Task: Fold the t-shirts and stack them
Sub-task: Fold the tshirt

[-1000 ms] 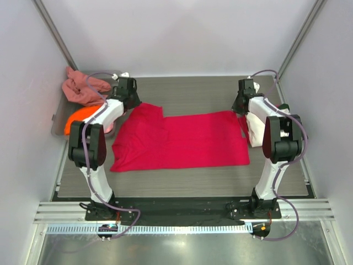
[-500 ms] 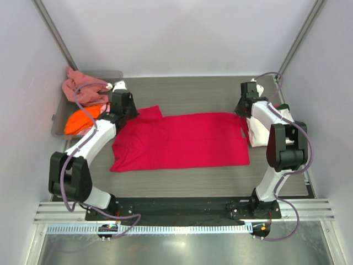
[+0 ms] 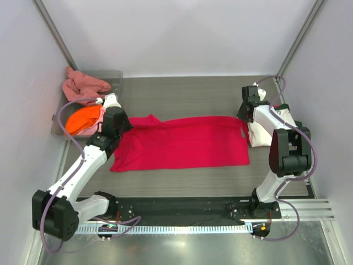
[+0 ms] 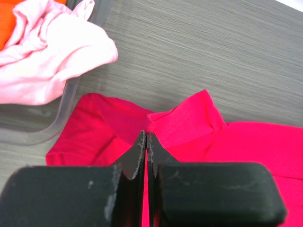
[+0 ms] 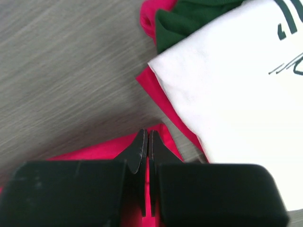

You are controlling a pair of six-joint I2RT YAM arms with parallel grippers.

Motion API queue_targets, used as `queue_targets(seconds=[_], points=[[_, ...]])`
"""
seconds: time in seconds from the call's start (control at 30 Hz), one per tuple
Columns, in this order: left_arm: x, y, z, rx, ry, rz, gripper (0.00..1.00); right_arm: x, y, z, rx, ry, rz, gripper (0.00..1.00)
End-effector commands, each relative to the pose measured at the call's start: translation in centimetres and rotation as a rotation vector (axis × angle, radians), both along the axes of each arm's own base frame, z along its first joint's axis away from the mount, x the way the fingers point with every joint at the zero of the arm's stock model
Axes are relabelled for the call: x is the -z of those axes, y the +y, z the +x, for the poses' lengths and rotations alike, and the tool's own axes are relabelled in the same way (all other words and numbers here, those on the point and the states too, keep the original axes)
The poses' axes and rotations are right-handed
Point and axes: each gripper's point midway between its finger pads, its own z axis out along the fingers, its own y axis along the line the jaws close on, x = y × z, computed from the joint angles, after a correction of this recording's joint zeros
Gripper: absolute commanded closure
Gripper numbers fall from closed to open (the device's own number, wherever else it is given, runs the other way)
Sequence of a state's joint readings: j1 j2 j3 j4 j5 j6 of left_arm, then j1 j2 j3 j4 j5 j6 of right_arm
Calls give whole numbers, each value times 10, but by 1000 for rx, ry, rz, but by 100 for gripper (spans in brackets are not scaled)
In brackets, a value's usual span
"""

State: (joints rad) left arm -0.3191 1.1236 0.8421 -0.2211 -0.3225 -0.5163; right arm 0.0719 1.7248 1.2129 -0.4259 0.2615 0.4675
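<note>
A crimson-red t-shirt [image 3: 182,144] lies spread across the middle of the table. My left gripper [image 3: 126,127] is shut on the shirt's far left edge, beside a folded-up flap [image 4: 182,120]; red cloth shows between the fingertips [image 4: 146,138]. My right gripper [image 3: 243,116] is shut on the shirt's far right corner [image 5: 163,135]. A folded cream t-shirt with dark print [image 3: 256,131] [image 5: 236,94] lies at the right on a dark green one [image 5: 189,16]. Salmon-pink [image 3: 83,86], orange [image 3: 83,119] and light pink [image 4: 47,61] t-shirts lie crumpled at the left.
A clear grey plastic bin [image 3: 116,75] at the far left holds the crumpled shirts, and its wall [image 4: 61,113] stands close to the left gripper. White walls enclose the table on three sides. The arm bases sit at the near edge.
My left gripper has drawn the red shirt's far left edge toward the near side, away from the bin's far end. The right gripper has barely shifted.
</note>
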Motion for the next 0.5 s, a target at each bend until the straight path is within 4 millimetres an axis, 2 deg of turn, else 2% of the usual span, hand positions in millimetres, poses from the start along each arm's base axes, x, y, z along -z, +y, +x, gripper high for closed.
queue_targets(seconds=[0.0,0.03,0.27,0.4,0.43,0.47], points=[[-16,6,-9,-40,-67,3,100,-27,-6,-1,21,-70,-25,99],[-22,6,-13,-40,-84,-4,100,-26,-6,-2,22,-69,-24,99],[-12,6,-42,-32,-64,-14,100,-31,-9,-14,35,-91,-31,99],[0,4,-60,-13,-27,-22,100,-26,-10,-26,38,-99,-32,99],[9,5,-64,-10,-7,-17,100,-28,-11,-28,42,-112,-31,99],[10,6,-69,-13,-11,-31,100,-19,-11,-35,43,-96,-34,99]])
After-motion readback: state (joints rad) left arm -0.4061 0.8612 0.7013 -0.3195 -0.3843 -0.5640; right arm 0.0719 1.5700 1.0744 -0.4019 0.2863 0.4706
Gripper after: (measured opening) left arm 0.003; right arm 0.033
